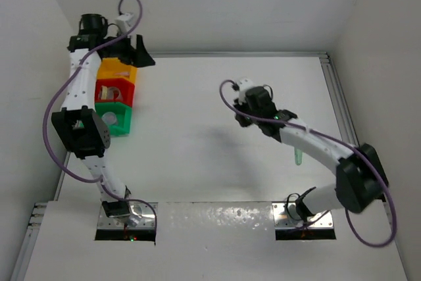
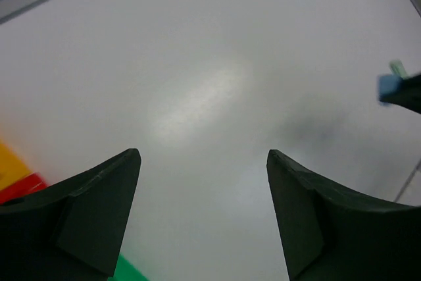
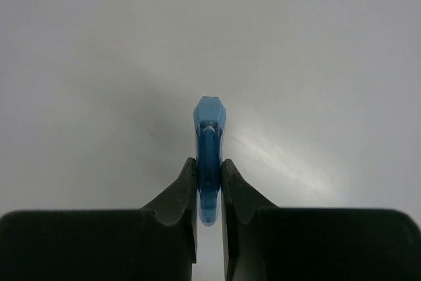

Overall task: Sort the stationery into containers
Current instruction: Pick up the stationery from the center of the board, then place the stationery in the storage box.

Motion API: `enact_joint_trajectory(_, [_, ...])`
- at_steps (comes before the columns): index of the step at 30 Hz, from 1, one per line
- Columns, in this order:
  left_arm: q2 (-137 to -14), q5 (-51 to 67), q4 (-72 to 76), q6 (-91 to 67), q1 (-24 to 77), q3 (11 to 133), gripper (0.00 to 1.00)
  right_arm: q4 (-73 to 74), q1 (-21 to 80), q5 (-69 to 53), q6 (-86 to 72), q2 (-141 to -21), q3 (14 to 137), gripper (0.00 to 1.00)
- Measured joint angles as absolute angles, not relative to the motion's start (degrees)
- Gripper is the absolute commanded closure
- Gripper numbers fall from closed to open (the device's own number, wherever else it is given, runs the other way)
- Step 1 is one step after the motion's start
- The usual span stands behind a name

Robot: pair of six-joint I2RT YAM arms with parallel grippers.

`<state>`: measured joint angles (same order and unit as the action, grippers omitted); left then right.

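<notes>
Status, everything placed off the red bin [image 1: 117, 90].

Right jaws: closed on the blue stick [image 3: 210, 135]. It sits edge-on between the two fingertips [image 3: 181, 195], its end poking out past them, with only bare desk [image 1: 197, 143] in the background. In the top view these jaws are well to the right of the red bin, across open desk, at about the same depth. The stick itself isn't visible from up there.

Left jaws: wide open, nothing between the fingers [image 2: 99, 208]. From above they sit just past the far side of the yellow bin [image 1: 120, 70], which is the red bin's neighbour on the far side. My left wrist camera looks out over the desk and catches slivers of yellow, red and green in the lower left corner.

Bins: three touching in a column at the left edge of the desk. Yellow is beyond the red bin and the green bin [image 1: 120, 123] is on its near side. A white tape roll [image 1: 110, 118] lies in the red one. There are pale shapes in the green and yellow bins, but I can't tell what they are.

Loose item: a green stick [image 1: 297, 156] lies on the desk far right of the red bin and nearer my bases, just beside my right forearm [image 1: 316, 143].
</notes>
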<state>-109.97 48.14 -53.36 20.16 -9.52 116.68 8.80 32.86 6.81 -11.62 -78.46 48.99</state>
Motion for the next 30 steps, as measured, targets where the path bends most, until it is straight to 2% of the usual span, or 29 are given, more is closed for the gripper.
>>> enact_joint_trajectory(4, [-109.9, 52.2, -60.0, 28.7, -2.1, 116.4, 0.34, 2.7, 36.3, -1.4, -9.3, -93.5, 66.0, 1.00])
enact_joint_trajectory(8, [-109.1, 55.2, -68.4, 41.0, 2.7, 114.0, 0.40, -1.7, 38.3, -10.1, -8.6, -100.3, 74.1, 1.00])
enact_joint_trajectory(16, [-108.3, 56.3, -74.7, 52.6, 4.9, 108.2, 0.44, -7.3, 39.6, -19.1, -9.1, -104.9, 78.0, 1.00])
enact_joint_trajectory(24, [-108.3, 55.7, -72.8, 50.8, 8.1, 108.2, 0.59, -12.2, 39.9, -22.1, -10.8, -105.8, 76.9, 1.00])
enact_joint_trajectory(27, [-108.3, 54.7, -72.4, 49.6, 9.0, 108.2, 0.72, -13.5, 39.7, -22.3, -11.0, -105.8, 76.0, 1.00])
enact_joint_trajectory(28, [-108.3, 54.2, -72.4, 49.5, 9.2, 108.2, 0.84, -13.7, 39.6, -22.4, -11.0, -105.8, 75.7, 1.00])
enact_joint_trajectory(29, [-108.3, 53.7, -72.4, 49.3, 9.4, 108.2, 0.90, -13.8, 39.4, -22.7, -11.0, -105.8, 75.6, 1.00])
enact_joint_trajectory(30, [-108.3, 53.4, -72.2, 49.1, 9.6, 108.2, 0.99, -13.8, 39.4, -22.8, -11.0, -105.8, 75.5, 1.00])
